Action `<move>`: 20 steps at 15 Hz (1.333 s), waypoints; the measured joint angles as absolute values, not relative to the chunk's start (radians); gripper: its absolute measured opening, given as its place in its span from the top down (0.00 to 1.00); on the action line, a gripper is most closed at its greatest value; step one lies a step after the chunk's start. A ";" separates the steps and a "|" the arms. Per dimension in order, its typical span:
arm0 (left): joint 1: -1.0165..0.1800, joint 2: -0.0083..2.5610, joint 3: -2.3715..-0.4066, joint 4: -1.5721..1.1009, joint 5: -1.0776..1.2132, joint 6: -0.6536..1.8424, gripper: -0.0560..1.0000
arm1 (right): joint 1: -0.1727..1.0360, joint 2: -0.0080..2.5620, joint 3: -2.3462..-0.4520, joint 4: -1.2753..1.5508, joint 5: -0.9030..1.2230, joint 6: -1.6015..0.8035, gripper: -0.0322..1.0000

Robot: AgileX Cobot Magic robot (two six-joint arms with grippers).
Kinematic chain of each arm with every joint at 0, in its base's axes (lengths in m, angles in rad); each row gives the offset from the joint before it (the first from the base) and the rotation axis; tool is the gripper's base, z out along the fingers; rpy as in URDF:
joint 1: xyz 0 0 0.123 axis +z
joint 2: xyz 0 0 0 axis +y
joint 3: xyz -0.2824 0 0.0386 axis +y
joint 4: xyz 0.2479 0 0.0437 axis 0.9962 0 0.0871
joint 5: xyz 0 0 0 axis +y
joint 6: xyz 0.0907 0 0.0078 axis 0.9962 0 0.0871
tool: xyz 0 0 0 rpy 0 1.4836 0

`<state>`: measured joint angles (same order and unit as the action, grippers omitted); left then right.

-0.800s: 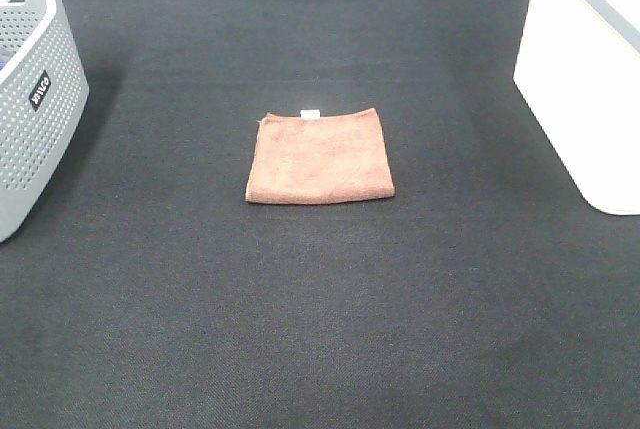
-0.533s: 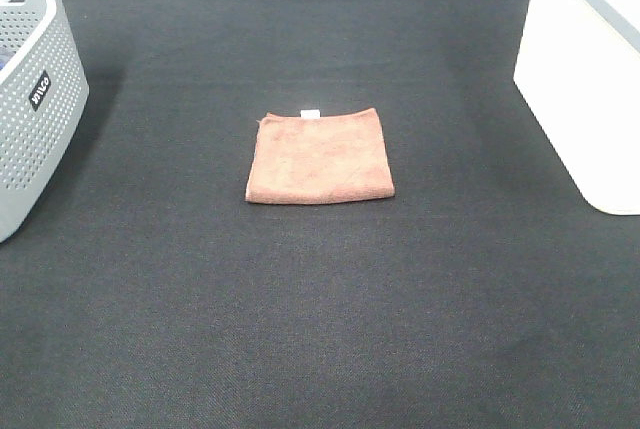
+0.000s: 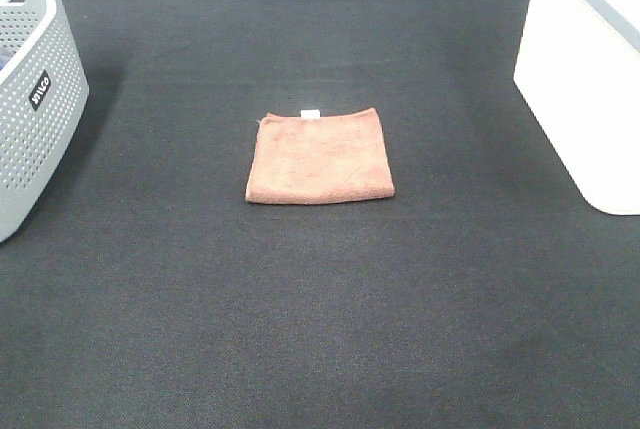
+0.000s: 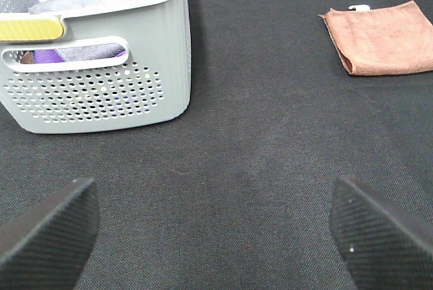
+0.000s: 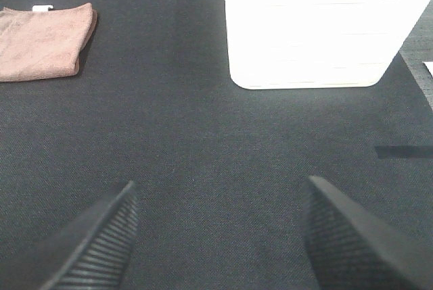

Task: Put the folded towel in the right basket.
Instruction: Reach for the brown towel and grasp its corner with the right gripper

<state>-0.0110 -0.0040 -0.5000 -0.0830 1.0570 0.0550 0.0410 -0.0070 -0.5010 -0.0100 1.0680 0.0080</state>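
Note:
The folded towel point(image 3: 320, 156) is a flat terracotta-brown square with a small white tag on its far edge. It lies on the black mat in the middle of the exterior high view, and also shows in the left wrist view point(image 4: 382, 36) and the right wrist view point(image 5: 44, 41). The right basket point(image 3: 585, 79) is a large plain white bin at the right edge; the right wrist view shows its wall point(image 5: 318, 33). My left gripper point(image 4: 216, 232) is open and empty, far from the towel. My right gripper point(image 5: 220, 236) is open and empty, in front of the white bin.
A grey perforated basket point(image 3: 30, 99) with a black label stands at the left edge. The left wrist view shows it point(image 4: 101, 80) holding several cloths. The black mat point(image 3: 320, 299) covers the table. Neither arm shows in the exterior high view.

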 joint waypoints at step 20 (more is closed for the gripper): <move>-0.011 -0.004 -0.500 -0.083 1.057 0.055 0.12 | 0.041 -0.007 -0.501 -0.010 1.068 0.008 0.34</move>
<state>-0.0110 -0.0040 -0.5000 -0.0830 1.0570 0.0550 0.0410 -0.0070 -0.5010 -0.0100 1.0680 0.0080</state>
